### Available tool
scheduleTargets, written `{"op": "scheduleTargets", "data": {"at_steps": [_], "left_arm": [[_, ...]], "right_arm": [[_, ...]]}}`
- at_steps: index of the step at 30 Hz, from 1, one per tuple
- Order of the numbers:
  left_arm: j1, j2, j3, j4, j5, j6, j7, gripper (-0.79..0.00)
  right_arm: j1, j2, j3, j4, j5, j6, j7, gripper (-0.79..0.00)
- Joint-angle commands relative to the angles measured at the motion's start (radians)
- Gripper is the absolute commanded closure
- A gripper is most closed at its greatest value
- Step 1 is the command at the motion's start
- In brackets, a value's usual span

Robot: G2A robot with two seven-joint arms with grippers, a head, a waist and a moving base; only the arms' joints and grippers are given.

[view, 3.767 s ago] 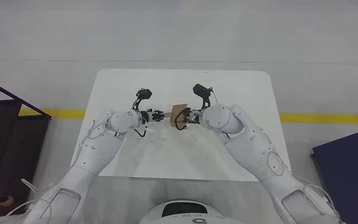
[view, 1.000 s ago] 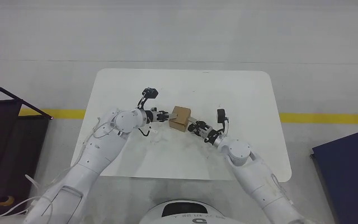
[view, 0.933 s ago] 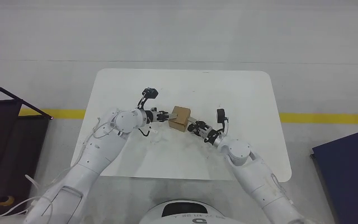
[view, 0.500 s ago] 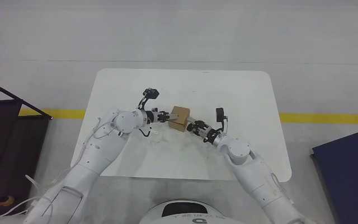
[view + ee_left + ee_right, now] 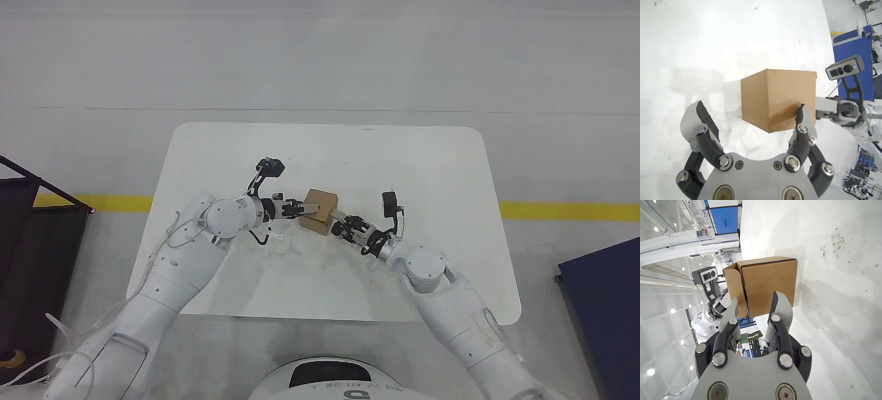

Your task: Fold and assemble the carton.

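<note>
A small brown carton [image 5: 320, 209] stands folded into a box near the middle of the white table [image 5: 430, 160]. My left gripper [image 5: 296, 208] is open beside it; in the left wrist view one fingertip [image 5: 800, 113] touches a side face of the carton [image 5: 778, 98], and the other finger stands clear over bare table. My right gripper [image 5: 344, 226] is open at the opposite side. In the right wrist view its fingers [image 5: 775, 303] straddle the near corner of the carton [image 5: 770, 281], where a side flap [image 5: 732, 287] sticks out slightly.
The table is bare around the carton, with rounded edges on all sides. A yellow floor line [image 5: 570, 210] runs behind it, and dark blue objects [image 5: 605, 300] stand on the floor off the right side.
My right gripper has crept a little closer to the carton, and the carton has shifted slightly toward the left gripper. The left arm has hardly moved.
</note>
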Motion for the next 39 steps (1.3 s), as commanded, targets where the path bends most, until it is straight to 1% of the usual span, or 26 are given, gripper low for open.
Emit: {"op": "scheduleTargets", "data": {"at_steps": [1,7,17,23,24,25,26,37,38,39], "left_arm": [[-0.001,-0.001,0.000,0.005,-0.008,-0.009,0.004,-0.785],[-0.013,-0.004,-0.001,0.042,-0.030,-0.053,0.025,-0.785],[-0.034,-0.012,-0.002,0.123,-0.120,-0.208,0.067,-0.785],[-0.059,-0.020,-0.003,0.193,-0.220,-0.287,0.046,-0.785],[-0.063,-0.020,-0.007,0.201,-0.239,-0.281,0.034,-0.785],[-0.066,-0.020,-0.009,0.202,-0.245,-0.275,0.031,-0.785],[-0.066,-0.020,-0.009,0.202,-0.245,-0.275,0.031,-0.785],[-0.066,-0.020,-0.009,0.202,-0.245,-0.275,0.031,-0.785],[-0.057,-0.020,-0.008,0.197,-0.264,-0.283,0.029,-0.785],[-0.045,-0.020,-0.016,0.198,-0.314,-0.310,0.009,-0.785]], "right_arm": [[0.002,0.000,-0.002,0.001,0.000,0.000,0.002,-0.369],[0.006,0.000,-0.002,0.003,-0.004,0.004,0.002,-0.369],[0.005,0.001,-0.001,-0.010,-0.009,0.010,0.002,-0.372],[-0.016,0.008,0.025,-0.038,-0.014,0.006,-0.003,-0.388],[-0.026,0.011,0.034,-0.052,-0.014,0.004,-0.004,-0.502],[-0.038,0.014,0.047,-0.072,-0.007,-0.002,0.000,-0.714],[-0.038,0.014,0.047,-0.072,-0.007,-0.002,0.000,-0.785],[-0.038,0.014,0.047,-0.072,-0.007,-0.002,0.000,-0.785],[-0.038,0.014,0.047,-0.072,-0.007,-0.002,0.000,-0.785],[-0.038,0.014,0.047,-0.072,-0.007,-0.002,0.000,-0.785]]}}
